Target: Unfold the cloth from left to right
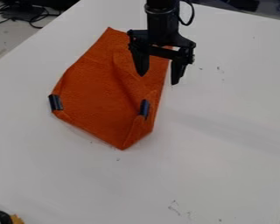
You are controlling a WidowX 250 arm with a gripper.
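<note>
While the arm [162,24] hangs in from 12 o'clock, its gripper [159,79] sits released, fingers spread wide, tips down. One fingertip is over the orange cloth [98,87], the other just beyond its 2 to 3 o'clock edge. Can't tell tip height, or whether the nearer one touches fabric.

Cloth lies on the white table [224,131], 10 to 11 o'clock of view centre. Partly folded: narrow end at 12, a pointed corner near 6. Raised crease runs from its upper middle down toward 4. Small folds bunched around 5, edge turned up near 8.

Two dark clip-like pieces on it: one [56,103] at its 8 o'clock edge, tilted; other [145,108] at 4, near upright in view, just inside the edge.

Rest: black cable [192,15] loops off the arm's 3 o'clock side. Loose cables [34,19] past the table at 10 to 11. Black-and-yellow object [14,218] at 7 to 8, cut by frame edge.
</note>
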